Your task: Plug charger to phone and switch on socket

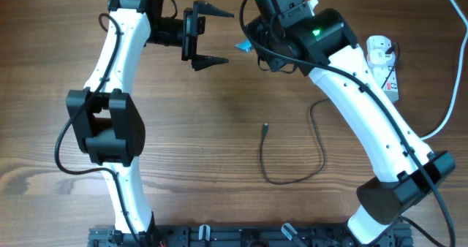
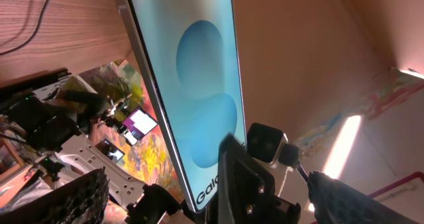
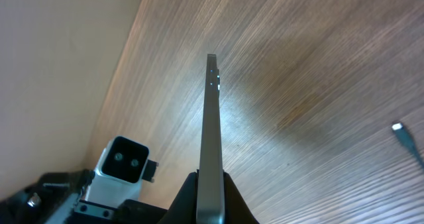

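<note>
- The left gripper (image 1: 227, 37) stands fully open. We see nothing between its jaws.
- The right gripper (image 3: 211, 187) is clamped on the phone (image 3: 211, 111). Its wrist view shows the phone edge-on, pinched at one end between the two fingers.
- The phone is held off the table (image 1: 219, 108) on its edge, at the far middle of the work area. From overhead, only a turquoise corner shows below the right wrist.
- In the left wrist view, the turquoise face crosses the middle of the frame and is turned toward the left gripper. The gripped end carries lettering.
- The open left jaws sit just beside the free end of the phone. We cannot tell whether they touch it.
- The charger (image 1: 296, 175) lies loose on the table in an open loop. Its tip (image 1: 265, 128) rests near the middle of the table, well apart from the phone and clear of both grippers.
- The socket (image 1: 382, 64) lies on the table at the far right, just beside the right arm. A white lead (image 1: 457, 93) runs along the right edge.
</note>
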`<state>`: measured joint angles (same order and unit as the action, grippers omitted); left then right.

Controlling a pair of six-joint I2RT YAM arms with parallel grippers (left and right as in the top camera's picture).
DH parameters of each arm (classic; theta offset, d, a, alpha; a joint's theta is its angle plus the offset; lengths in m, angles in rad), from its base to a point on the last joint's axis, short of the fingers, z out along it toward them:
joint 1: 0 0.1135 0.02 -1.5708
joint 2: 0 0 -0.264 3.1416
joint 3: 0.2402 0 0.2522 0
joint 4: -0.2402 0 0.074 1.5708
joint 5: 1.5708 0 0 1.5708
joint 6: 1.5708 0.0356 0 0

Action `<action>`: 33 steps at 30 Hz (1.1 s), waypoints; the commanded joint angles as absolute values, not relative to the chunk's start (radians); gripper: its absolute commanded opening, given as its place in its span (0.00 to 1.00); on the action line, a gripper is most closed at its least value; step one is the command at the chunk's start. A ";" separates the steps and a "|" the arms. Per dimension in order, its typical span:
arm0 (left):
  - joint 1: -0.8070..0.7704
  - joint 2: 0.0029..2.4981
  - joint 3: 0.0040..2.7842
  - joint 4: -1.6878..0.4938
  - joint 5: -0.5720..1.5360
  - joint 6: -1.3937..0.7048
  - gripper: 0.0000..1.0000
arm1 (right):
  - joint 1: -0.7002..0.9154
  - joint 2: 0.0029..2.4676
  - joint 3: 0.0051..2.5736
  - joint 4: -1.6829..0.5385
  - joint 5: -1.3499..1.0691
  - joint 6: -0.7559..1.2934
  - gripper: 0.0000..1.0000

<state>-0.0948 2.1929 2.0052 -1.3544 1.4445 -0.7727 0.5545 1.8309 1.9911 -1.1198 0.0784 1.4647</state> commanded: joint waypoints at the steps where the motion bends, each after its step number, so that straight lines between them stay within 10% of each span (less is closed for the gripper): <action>1: -0.088 2.160 2.010 -1.355 1.468 -0.767 0.99 | 0.556 1.819 2.008 -1.109 0.069 1.588 0.04; 33: -0.151 2.160 2.010 -1.276 1.300 -1.007 0.70 | 0.586 1.829 2.003 -1.116 0.122 1.863 0.04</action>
